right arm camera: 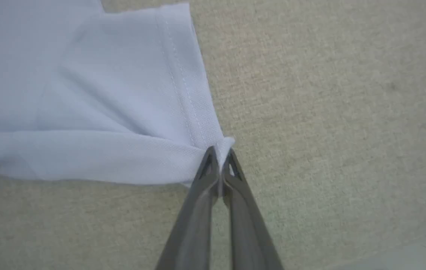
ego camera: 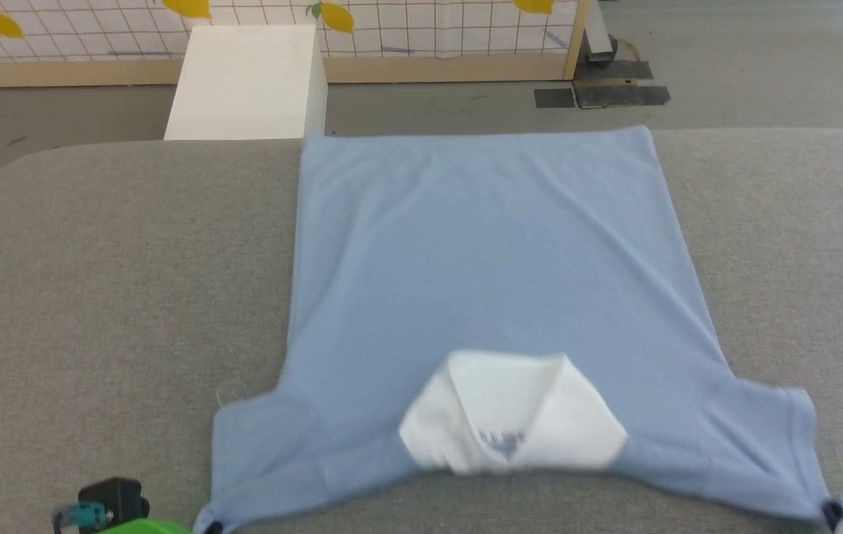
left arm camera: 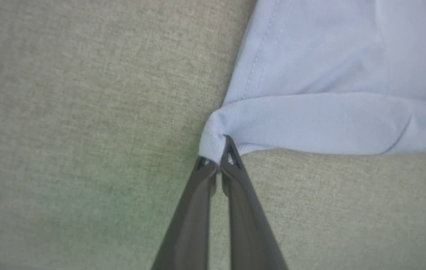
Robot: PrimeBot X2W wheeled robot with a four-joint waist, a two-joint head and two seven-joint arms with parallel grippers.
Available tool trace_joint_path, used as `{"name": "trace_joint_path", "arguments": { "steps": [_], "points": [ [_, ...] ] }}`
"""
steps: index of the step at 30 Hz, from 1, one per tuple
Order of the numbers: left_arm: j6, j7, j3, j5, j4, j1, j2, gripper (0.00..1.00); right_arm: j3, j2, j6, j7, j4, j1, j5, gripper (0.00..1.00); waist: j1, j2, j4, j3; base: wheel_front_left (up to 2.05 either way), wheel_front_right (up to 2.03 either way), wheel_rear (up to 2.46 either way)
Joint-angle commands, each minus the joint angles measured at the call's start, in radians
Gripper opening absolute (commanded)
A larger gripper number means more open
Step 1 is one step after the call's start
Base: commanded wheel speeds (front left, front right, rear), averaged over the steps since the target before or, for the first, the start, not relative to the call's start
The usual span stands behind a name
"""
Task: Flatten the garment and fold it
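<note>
Both sleeve corners of the soft knit garment (ego camera: 488, 245) are clamped by left claw (left arm camera: 218, 159) and right claw (right arm camera: 220, 157); woven grey tabletop (ego camera: 95, 297) surrounds it.

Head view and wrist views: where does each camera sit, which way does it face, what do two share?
Head view: on the head, looking down at the garment on a grey surface; left gripper, right gripper at lower corners.
Left wrist view: wrist-mounted, along shut fingers pinching a sleeve corner.
Right wrist view: likewise, other sleeve.
Shared: the garment.
</note>
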Motion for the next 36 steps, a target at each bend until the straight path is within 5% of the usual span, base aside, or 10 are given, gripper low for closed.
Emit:
{"name": "trace_joint_path", "arguments": {
  "steps": [1,6,12,14,15,26,36],
  "points": [
    [0.018,0.017,-0.002,0.011,0.002,0.046,0.003,0.00,-0.025,-0.003,-0.002,0.033,0.008,0.025,0.010,0.00,0.0001,0.0000,0.005,-0.004,0.00,0.00,0.00],
    [0.051,0.033,0.007,0.011,-0.035,0.102,0.005,0.00,-0.064,-0.003,-0.002,0.131,0.055,0.071,0.033,0.00,0.0001,0.0000,0.013,-0.010,0.00,0.00,0.00],
    [0.049,0.010,0.001,0.005,-0.060,0.112,-0.013,0.00,-0.027,-0.003,-0.002,0.080,0.106,0.065,0.054,0.03,0.0001,0.0000,0.020,-0.017,0.00,0.00,0.00],
    [0.035,-0.013,0.003,0.001,-0.060,0.105,-0.016,0.00,-0.010,-0.003,-0.002,0.034,0.106,0.056,0.057,0.57,0.0001,0.0000,0.023,-0.019,0.00,0.00,0.00],
    [0.026,-0.025,0.004,0.001,-0.056,0.101,-0.015,0.00,0.002,-0.003,-0.002,0.020,0.102,0.054,0.056,1.00,0.0001,0.0000,0.023,-0.020,0.00,0.00,0.00],
    [-0.053,-0.120,-0.003,-0.004,-0.015,0.008,-0.015,0.00,0.021,-0.002,-0.002,-0.258,-0.034,-0.131,-0.003,1.00,0.0001,0.0000,0.053,0.005,0.00,0.00,0.00],
    [-0.082,-0.130,-0.058,0.011,-0.018,-0.097,-0.038,0.00,0.014,-0.059,-0.002,-0.473,0.163,-0.547,-0.030,1.00,0.0001,0.0000,0.151,0.108,0.00,0.00,0.00]
  ]
}}
